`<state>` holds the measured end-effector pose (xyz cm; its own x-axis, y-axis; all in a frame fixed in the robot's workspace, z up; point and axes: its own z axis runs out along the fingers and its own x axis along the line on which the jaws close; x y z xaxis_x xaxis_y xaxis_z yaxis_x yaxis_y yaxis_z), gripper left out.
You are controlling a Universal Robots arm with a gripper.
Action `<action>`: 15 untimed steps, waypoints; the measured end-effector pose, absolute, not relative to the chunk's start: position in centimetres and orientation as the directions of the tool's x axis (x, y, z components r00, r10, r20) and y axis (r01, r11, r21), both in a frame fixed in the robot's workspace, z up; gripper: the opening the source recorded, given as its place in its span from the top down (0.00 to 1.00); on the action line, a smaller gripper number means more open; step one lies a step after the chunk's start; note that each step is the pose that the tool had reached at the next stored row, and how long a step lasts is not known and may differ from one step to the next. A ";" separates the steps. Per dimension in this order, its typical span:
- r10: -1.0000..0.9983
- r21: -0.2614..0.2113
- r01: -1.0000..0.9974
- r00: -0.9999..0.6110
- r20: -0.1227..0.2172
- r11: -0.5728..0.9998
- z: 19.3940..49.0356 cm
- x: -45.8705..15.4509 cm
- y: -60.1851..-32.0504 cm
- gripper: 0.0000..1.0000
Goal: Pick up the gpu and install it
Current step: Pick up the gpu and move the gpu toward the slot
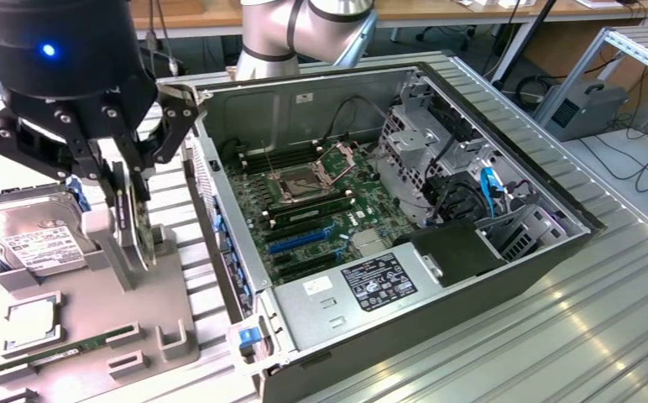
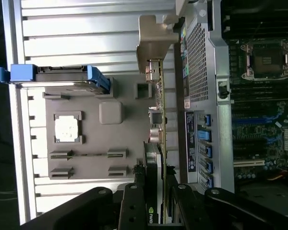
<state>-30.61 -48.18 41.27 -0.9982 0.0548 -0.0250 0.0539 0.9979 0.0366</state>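
Just beside the computer case (image 1: 301, 99), tool (image 1: 132, 189) gripping gpu (image 2: 152, 163) edge-on, bracket (image 2: 152, 48) running downward over gray tray (image 1: 78, 340); card body mostly hidden.

Figure. A ribbed silver aluminium table (image 1: 593, 336) is shown bearing two items. A flat grey plastic parts fixture (image 1: 133, 323) is laid at the exterior view's left. An open black-and-silver metal computer tower case (image 1: 447, 311) is laid on its side just beside it, toward the exterior view's right.
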 end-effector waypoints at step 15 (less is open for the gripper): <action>0.055 0.037 0.054 -0.998 -0.025 0.998 43.5 -30.6 -48.2 0.73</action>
<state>-30.57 -48.18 43.50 -0.9982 0.0548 -0.0250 0.0538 0.9979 0.0367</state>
